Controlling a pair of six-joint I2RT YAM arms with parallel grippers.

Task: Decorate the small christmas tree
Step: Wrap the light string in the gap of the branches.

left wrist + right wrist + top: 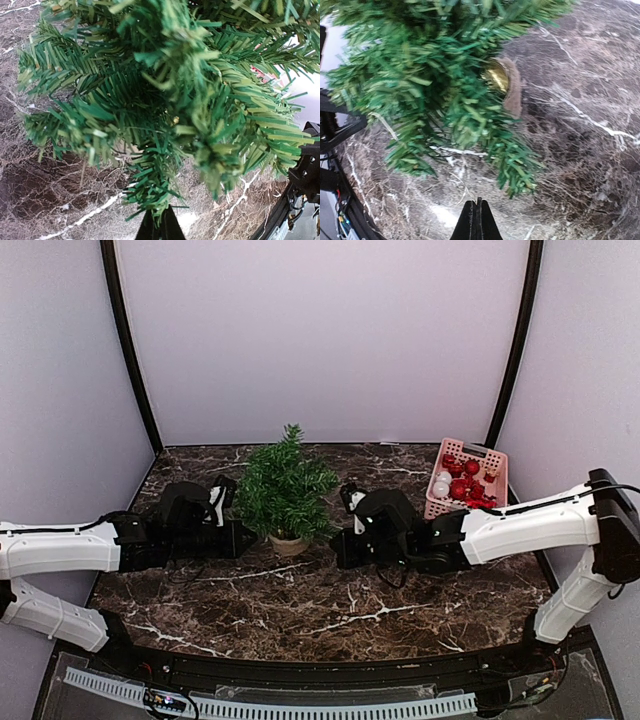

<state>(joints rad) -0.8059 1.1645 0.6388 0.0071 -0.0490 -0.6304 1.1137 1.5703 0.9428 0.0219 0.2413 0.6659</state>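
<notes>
Small christmas tree (287, 490) stands upright on the desk (330, 610), about mid-width and closer to the far edge than the near one. Its tan base (288, 543) sits flat on the marble.

Left arm: comes in low from the left edge with the forearm nearly level and the wrist pointing right at the lower tree. Left gripper (243, 536) is just beside the base on the tree's left. In the left wrist view its fingers are pressed together (160, 227). The needle tips of one low branch reach right down to them; can't tell if any needle is pinched.

Right arm: elbow raised at the right edge, white forearm sloping down and left across the desk, wrist low. Right gripper (338, 546) is just right of the base. In the right wrist view its fingers are closed flat against each other (477, 220) with nothing between them. They are a little short of the lowest branches, and the base lies on its side in that view from camera tilt.

The two grippers face each other with the tree between.

A pink basket (494, 462) is at the far right corner, holding red and white ornaments (458, 485). It is well apart from the tree and behind the right forearm.
</notes>
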